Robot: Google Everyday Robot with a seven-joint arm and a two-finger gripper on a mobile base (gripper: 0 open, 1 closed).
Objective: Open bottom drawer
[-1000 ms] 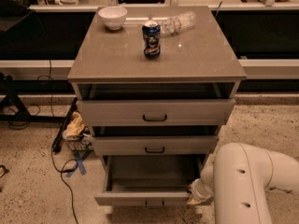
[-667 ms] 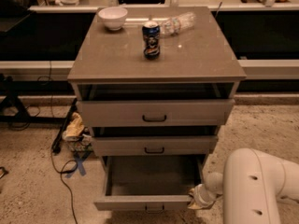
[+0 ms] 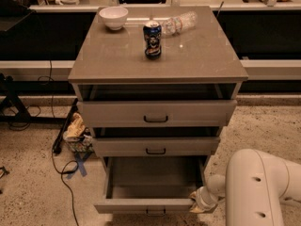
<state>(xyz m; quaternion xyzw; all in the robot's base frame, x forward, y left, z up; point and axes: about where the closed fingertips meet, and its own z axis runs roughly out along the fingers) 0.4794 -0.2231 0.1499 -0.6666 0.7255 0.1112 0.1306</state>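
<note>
The bottom drawer of the grey-taupe cabinet stands pulled out toward me, its inside bare. Its small black handle sits at the lower edge of the view. My gripper is at the right end of the drawer's front, low in the picture. The thick white arm fills the lower right corner and hides what is behind it. The middle drawer and top drawer are each slightly ajar.
On the cabinet top stand a white bowl, a dark drink can and a lying clear plastic bottle. A bag of clutter and black cables lie on the floor at the left. Dark benches run behind.
The bottom drawer has slid a little further out toward me. My arm has drawn lower and to the right in the view, with the gripper staying at the drawer's right front corner.
</note>
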